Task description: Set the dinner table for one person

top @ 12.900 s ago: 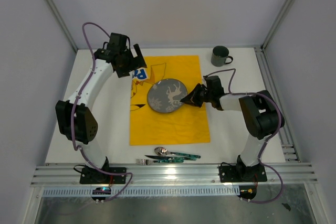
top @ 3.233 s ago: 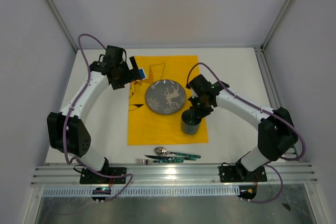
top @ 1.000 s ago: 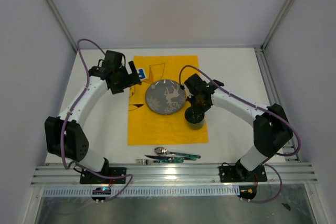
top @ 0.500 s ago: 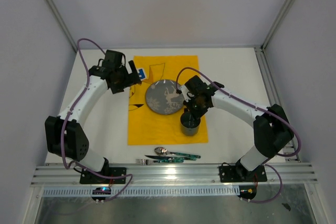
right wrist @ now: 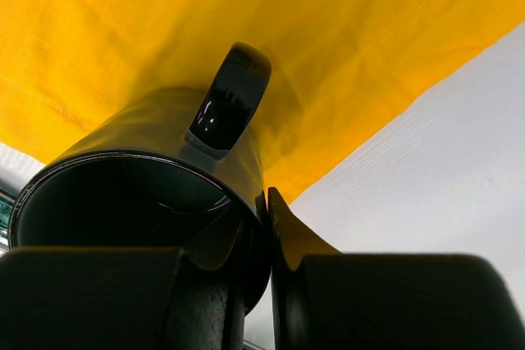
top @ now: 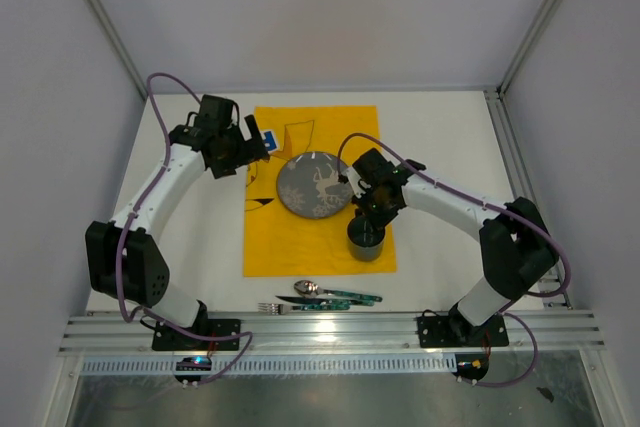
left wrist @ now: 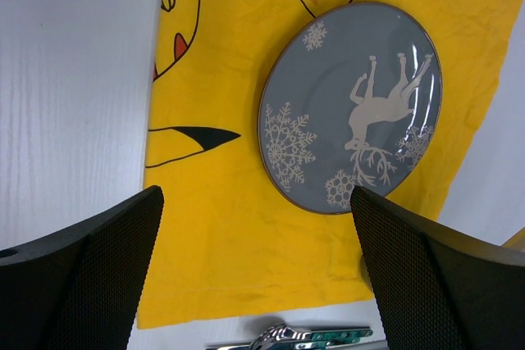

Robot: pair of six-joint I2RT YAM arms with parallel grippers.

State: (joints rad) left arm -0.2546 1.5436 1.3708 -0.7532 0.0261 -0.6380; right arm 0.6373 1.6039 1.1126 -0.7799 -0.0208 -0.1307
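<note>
My right gripper point(right wrist: 264, 231) is pinched nearly shut on the rim wall of the glossy dark handled mug point(right wrist: 156, 141) just below it, at the edge of the yellow printed cloth point(top: 300, 237), with the matte white dinner table point(top: 450, 137) underneath. So thin a pinch may let it swivel or slip. If set half off the cloth, it could tip.

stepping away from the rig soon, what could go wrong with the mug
The right tool pinches the mug only by its rim, so it could slip or tip. The mug is close to the plate and near the yellow cloth's edge, so it might bump the plate or land unevenly.
</note>
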